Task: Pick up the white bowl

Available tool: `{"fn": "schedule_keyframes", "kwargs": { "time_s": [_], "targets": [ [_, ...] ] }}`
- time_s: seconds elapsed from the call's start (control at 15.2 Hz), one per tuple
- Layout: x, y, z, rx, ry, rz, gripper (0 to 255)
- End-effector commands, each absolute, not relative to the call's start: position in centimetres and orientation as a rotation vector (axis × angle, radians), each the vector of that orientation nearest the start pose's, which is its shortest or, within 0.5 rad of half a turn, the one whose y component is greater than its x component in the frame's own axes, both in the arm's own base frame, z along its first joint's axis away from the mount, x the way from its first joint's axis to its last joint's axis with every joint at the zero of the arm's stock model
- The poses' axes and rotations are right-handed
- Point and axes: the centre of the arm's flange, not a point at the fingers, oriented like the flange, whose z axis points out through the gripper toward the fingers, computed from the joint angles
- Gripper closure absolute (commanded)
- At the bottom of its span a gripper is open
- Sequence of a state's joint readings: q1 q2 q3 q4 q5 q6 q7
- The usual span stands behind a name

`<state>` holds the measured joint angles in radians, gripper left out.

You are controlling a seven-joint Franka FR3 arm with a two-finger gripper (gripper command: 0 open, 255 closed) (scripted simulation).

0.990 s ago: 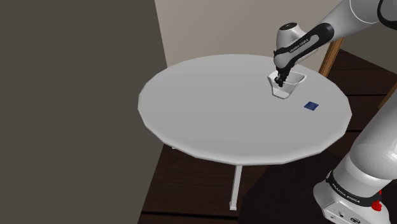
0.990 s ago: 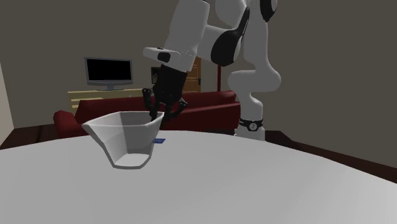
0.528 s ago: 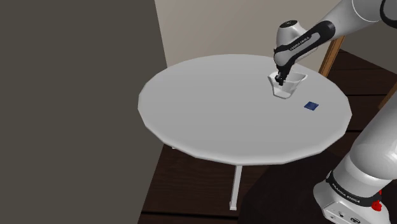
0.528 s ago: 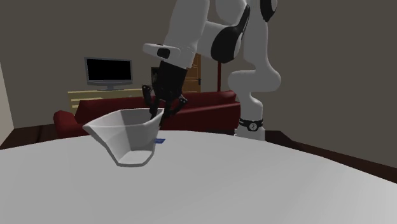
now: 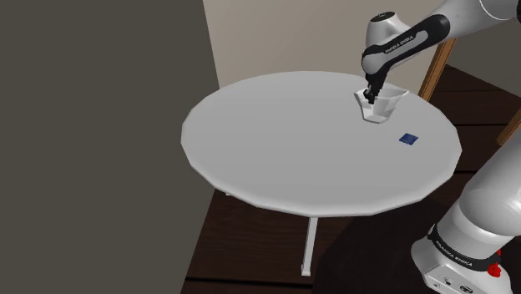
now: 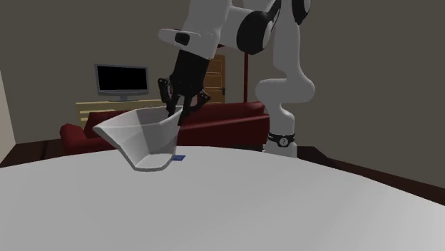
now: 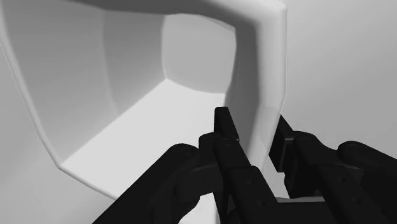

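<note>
The white bowl point(image 5: 381, 106) is an angular, faceted cup shape hanging tilted just above the round white table point(image 5: 317, 163) near its far edge. My black gripper point(image 5: 371, 92) comes down from above and is shut on the bowl's rim. In the second exterior view the bowl point(image 6: 146, 139) tips toward that view's left, with the gripper point(image 6: 176, 114) clasping its right wall. In the wrist view one finger point(image 7: 226, 130) sits inside the bowl point(image 7: 146, 95) and the other outside, the wall pinched between them at the gripper point(image 7: 252, 130).
A small blue square point(image 5: 408, 139) lies flat on the table near the bowl. A wooden frame point(image 5: 434, 71) stands behind the table's far edge. A red sofa point(image 6: 228, 121) and a dark television point(image 6: 122, 80) are in the room behind. My stand point(image 5: 455, 259) is at the lower right.
The gripper has risen with the bowl in it. The bowl has left the table surface and tipped further over.
</note>
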<state>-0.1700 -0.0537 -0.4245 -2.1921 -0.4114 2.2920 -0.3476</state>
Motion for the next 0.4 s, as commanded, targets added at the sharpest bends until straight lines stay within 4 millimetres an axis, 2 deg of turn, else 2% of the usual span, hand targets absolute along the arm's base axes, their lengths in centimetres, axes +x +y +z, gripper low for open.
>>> {"fn": "schedule_keyframes", "kwargs": {
  "time_s": [0.0,0.2,0.33],
  "targets": [
    [44.0,-30.9,43.4,-3.482,-0.004,0.009,255],
    [44.0,-30.9,45.0,-3.482,-0.004,0.009,255],
    [44.0,-30.9,45.0,-3.482,-0.004,0.009,255]
  ]
}}
